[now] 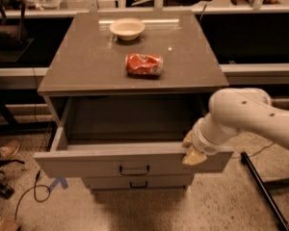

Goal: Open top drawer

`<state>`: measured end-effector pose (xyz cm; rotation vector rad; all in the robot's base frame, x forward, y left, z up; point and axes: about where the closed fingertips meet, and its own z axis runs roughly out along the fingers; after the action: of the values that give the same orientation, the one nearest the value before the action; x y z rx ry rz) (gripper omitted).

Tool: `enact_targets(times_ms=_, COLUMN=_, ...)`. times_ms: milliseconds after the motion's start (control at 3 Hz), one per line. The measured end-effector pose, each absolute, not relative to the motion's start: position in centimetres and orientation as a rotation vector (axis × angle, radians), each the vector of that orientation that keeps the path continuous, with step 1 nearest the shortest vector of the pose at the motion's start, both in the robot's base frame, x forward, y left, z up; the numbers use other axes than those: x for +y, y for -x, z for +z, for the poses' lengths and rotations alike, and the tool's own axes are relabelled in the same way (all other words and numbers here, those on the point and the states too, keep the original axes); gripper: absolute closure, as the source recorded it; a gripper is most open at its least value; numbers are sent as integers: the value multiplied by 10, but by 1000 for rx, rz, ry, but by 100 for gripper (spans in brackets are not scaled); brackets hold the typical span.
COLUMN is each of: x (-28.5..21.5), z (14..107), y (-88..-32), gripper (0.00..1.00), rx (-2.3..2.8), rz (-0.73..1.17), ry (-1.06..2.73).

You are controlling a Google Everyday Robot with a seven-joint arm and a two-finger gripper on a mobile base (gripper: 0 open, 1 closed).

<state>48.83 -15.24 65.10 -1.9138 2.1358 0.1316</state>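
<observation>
The top drawer (pixel 86 163) is a wide grey drawer pulled far out of the cabinet, its deep grey box showing empty inside. Its small dark bar handle (pixel 134 170) sits at the centre of the flat front. A narrower grey drawer (pixel 135 182) with a like handle shows just below it, pushed in. My gripper (pixel 191 150) is at the right part of the top drawer's front rim, at the end of my white arm (pixel 241 117), its tan fingertips hooked over the edge.
On the grey cabinet top (pixel 86 66) lie a crushed red can (pixel 144 64) and a white bowl (pixel 127 28). A black pole (pixel 260 189) slants on the floor at right. Cables and a shoe (pixel 7 150) lie on the floor at left.
</observation>
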Motion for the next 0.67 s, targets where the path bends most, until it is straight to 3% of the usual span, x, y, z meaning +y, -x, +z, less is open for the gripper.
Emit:
enact_targets(times_ms=333, x=-152, z=651, y=-488, gripper=100, rx=2136, rz=132, ry=1914)
enact_targets(times_ms=667, x=-152, z=651, y=-488, gripper=74, rx=2136, rz=132, ry=1916)
